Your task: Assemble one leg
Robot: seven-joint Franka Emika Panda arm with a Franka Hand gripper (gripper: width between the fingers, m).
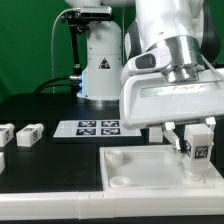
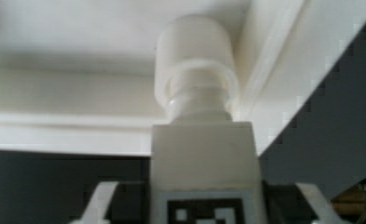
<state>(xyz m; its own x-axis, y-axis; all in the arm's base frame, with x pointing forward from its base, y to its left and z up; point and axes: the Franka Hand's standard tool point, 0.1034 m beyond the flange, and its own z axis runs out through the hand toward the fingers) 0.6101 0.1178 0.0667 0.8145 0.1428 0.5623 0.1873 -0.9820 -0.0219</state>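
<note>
Vertically in pincer (image 1: 195, 139), tagged leg (image 1: 198, 152)

No words or numbers can be read. Black-and-white square tag markers are carried by the marker board (image 1: 98, 127) on the table (image 1: 50, 170), by the loose legs (image 1: 28, 133) at the exterior view's left, and by the leg (image 1: 198, 150) gripped in the end effector (image 1: 193, 142). Part of that leg's tag (image 2: 208, 211) is shown in the wrist view. A triangular sign is borne by the arm's base (image 1: 101, 62), and a faint line of print by the end effector's housing. Neither can be made out.
</note>
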